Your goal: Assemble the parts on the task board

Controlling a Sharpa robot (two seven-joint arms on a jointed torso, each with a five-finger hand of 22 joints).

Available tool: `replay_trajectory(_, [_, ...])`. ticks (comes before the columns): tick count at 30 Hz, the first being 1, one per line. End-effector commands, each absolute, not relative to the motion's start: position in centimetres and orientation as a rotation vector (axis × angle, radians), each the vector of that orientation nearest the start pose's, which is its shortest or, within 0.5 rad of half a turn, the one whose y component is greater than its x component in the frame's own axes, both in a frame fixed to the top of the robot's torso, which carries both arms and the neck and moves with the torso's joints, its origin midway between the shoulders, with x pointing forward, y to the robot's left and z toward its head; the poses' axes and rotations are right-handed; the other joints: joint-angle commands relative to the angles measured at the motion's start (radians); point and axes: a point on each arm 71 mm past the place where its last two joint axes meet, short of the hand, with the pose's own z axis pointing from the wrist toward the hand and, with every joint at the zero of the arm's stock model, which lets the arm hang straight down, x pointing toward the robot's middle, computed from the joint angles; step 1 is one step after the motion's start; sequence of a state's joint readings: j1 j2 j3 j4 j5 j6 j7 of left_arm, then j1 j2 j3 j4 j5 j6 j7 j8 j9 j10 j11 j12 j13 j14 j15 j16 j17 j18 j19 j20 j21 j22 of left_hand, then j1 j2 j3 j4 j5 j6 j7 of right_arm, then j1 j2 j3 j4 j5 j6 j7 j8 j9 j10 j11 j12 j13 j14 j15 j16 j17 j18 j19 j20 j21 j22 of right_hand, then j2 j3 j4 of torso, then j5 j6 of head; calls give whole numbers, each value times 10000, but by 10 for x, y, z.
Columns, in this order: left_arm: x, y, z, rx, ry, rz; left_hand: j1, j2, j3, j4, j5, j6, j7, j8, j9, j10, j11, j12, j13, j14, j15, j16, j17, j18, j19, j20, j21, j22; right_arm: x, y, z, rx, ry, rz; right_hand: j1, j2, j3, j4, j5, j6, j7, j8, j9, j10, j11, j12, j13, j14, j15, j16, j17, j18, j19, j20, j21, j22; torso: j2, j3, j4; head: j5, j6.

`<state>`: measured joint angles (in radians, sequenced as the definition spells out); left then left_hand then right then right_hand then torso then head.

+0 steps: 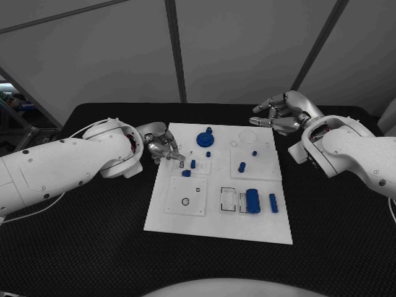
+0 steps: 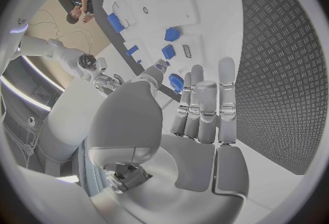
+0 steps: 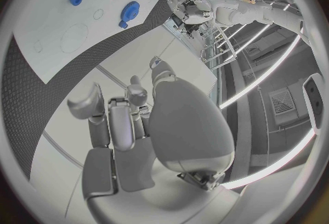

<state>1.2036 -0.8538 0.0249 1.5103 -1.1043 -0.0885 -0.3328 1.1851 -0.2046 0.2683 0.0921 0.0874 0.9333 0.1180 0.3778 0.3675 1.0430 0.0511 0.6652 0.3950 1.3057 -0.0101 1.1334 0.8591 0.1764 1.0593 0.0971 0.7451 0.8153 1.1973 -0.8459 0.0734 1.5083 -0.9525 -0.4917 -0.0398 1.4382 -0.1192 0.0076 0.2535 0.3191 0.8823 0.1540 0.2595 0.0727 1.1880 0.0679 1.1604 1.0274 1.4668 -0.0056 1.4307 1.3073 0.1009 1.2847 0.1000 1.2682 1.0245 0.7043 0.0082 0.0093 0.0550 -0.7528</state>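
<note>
white task board (image 1: 218, 219), blue parts (image 1: 252, 201), no legible writing

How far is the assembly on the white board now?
Looks early. Done: little visible; a blue gear sits on the task board. In hand: nothing; left hand at the board's edge, right hand over the far corner. Left: blue cylinder and bar lie loose.

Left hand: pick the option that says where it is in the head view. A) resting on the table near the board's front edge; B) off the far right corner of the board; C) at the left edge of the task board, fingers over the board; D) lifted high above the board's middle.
C: the left hand sits at the left edge of the task board, fingers reaching over it beside small blue parts.
</note>
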Motion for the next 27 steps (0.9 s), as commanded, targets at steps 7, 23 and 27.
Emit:
replay_trajectory(7, [477,219,-194,-2886,18886,-6837,372,92,-1850,440,34,320,-43,-29,-519,-279,14,456,-189,-233,-11,-180,-488,67,153,36,-468,-280,501,-214,-136,3261,14980,8950,80,52,58,-67,53,121,-44,92,1,-50,-38,-34,-9,466,-56,-67,319,107,-50,-31,-65,-10,1,-6,11,50,13])
replay_trajectory(23, [460,217,-217,-2843,20063,-4345,-1027,-139,-4431,2060,-368,1253,-584,1338,-420,671,-576,2284,198,1724,-537,2481,3344,-363,2235,-477,2322,2119,500,-212,-136,3017,14984,8797,78,32,45,-76,40,152,-51,110,3,-50,-44,-36,-17,465,-62,-78,307,107,-43,-37,-70,-12,13,-5,-10,59,15])
replay_trajectory(27, [459,213,-218,-2545,20212,-4188,-627,147,-4196,2032,7,1490,-831,1931,-206,987,-789,2827,398,1901,-726,2718,3745,-510,2614,-641,3086,2833,500,-212,-136,3020,14993,8787,75,30,43,-75,40,155,-51,112,3,-54,-44,-40,-23,467,-62,-76,311,106,-41,-38,-70,-10,18,-9,-19,54,13])
